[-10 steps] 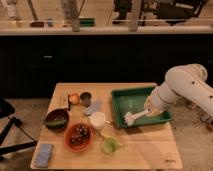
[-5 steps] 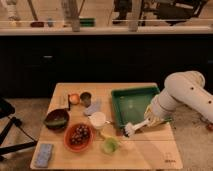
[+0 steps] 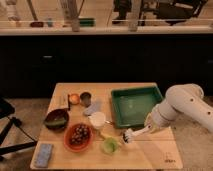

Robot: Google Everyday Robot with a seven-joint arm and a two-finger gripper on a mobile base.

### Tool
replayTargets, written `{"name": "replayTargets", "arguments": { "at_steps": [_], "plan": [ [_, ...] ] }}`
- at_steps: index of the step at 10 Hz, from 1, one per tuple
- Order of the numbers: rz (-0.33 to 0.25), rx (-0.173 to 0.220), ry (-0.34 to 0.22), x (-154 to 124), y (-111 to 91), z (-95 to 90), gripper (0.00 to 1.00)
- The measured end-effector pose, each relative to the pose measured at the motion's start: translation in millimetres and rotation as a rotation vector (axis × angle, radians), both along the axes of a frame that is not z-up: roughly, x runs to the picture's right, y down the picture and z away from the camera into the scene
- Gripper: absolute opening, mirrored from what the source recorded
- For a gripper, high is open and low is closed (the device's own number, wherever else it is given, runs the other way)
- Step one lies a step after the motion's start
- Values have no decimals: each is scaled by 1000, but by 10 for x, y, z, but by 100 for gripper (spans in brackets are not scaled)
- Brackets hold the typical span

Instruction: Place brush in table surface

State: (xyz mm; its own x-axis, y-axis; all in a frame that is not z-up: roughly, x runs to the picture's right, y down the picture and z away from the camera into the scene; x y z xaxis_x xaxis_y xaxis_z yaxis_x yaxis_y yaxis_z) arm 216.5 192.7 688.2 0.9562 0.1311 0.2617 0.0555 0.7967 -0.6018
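Observation:
The brush [image 3: 131, 135] has a pale handle and a whitish round head, which points left over the table surface [image 3: 145, 154] in front of the green tray. My gripper [image 3: 148, 128], at the end of the white arm [image 3: 185, 107] coming from the right, is shut on the handle's right end. The brush head is between the tray's front edge and a small green cup. I cannot tell whether the head touches the wood.
On the table stand a green tray [image 3: 135, 105], a white cup [image 3: 97, 120], a small green cup [image 3: 110, 145], a red bowl of dark fruit [image 3: 79, 136], a dark bowl [image 3: 56, 119], an orange [image 3: 74, 98], a can [image 3: 85, 98] and a blue sponge [image 3: 44, 154]. A chair [image 3: 7, 125] is at the left.
My gripper has carried the brush from over the green tray down and toward the front, to a spot in front of the tray. The arm has lowered.

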Motion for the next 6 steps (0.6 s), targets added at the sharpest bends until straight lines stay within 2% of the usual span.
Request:
{"name": "replayTargets", "arguments": {
  "at_steps": [1,2,5,6],
  "plan": [
    [35,5,-4,28,67,46,2],
    [82,6,-34,60,143,95,2],
    [152,12,-85,97,252,145,2],
    [198,14,-118,149,315,178,2]
  ]
}}
